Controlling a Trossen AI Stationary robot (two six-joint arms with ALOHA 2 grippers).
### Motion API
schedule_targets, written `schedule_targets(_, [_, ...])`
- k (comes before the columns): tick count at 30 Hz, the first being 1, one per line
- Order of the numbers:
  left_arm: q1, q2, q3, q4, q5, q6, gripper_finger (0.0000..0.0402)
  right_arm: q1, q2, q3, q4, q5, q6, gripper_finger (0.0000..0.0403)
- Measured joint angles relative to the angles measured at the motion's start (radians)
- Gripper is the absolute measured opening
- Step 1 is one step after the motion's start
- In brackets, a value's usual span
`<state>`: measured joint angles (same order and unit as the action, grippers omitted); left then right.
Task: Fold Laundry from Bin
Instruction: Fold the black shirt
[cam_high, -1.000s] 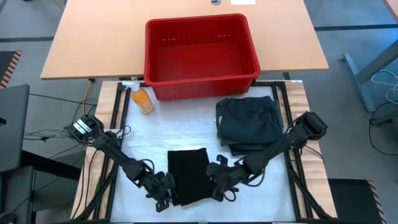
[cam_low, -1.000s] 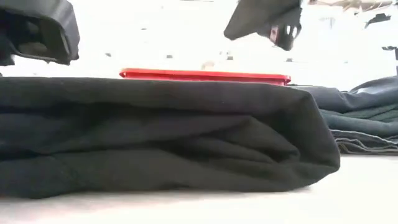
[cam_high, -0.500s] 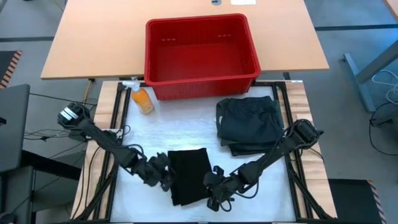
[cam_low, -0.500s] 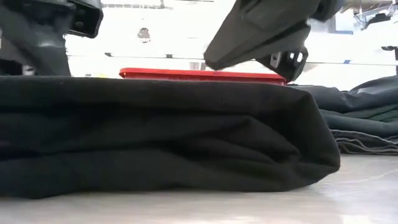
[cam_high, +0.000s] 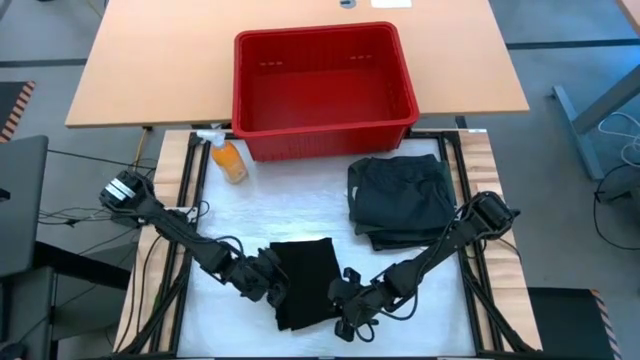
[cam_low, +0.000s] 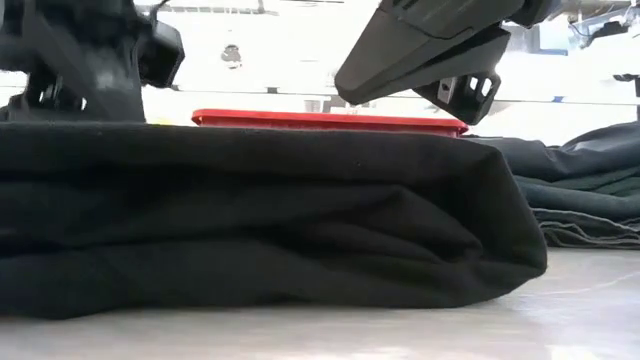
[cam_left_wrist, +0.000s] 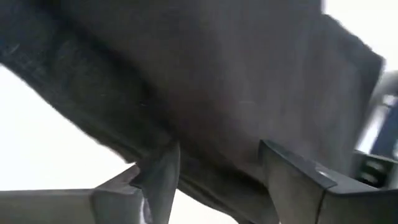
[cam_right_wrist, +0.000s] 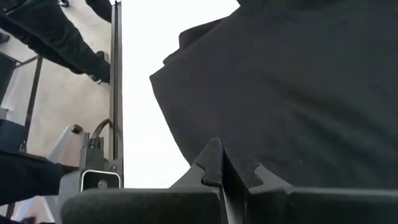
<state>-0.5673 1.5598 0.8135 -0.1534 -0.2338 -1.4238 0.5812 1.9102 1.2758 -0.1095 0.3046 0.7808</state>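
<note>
left gripper (cam_high: 277, 290) tips hidden (black cloth (cam_high: 305, 280))

This looks like a robotics lab or workshop: a white-covered bench (cam_high: 300, 215) in a black metal frame (cam_high: 185, 180), a plain wooden desk (cam_high: 150, 60) behind it, grey carpet floor (cam_high: 570, 40) and loose cables (cam_high: 70, 215) beside.
</note>
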Motion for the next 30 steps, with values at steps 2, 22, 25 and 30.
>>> schedule_targets(2, [0.005, 0.039, 0.000, 0.001, 0.001, -0.043, 0.0218, 0.000, 0.000, 0.000, 0.000, -0.009, -0.003, 0.0021])
schedule_targets(22, [0.011, 0.055, 0.000, 0.100, -0.068, 0.018, 0.0015, 0.000, 0.000, 0.000, -0.018, -0.019, -0.004, 0.0021])
schedule_targets(25, [0.011, 0.027, 0.011, 0.081, -0.067, 0.043, 0.0008, 0.000, -0.001, 0.000, -0.018, -0.030, -0.003, 0.0021])
schedule_targets(30, [0.026, -0.040, 0.049, -0.006, -0.022, 0.096, 0.0004, 0.000, -0.001, 0.000, -0.017, -0.050, -0.002, 0.0021])
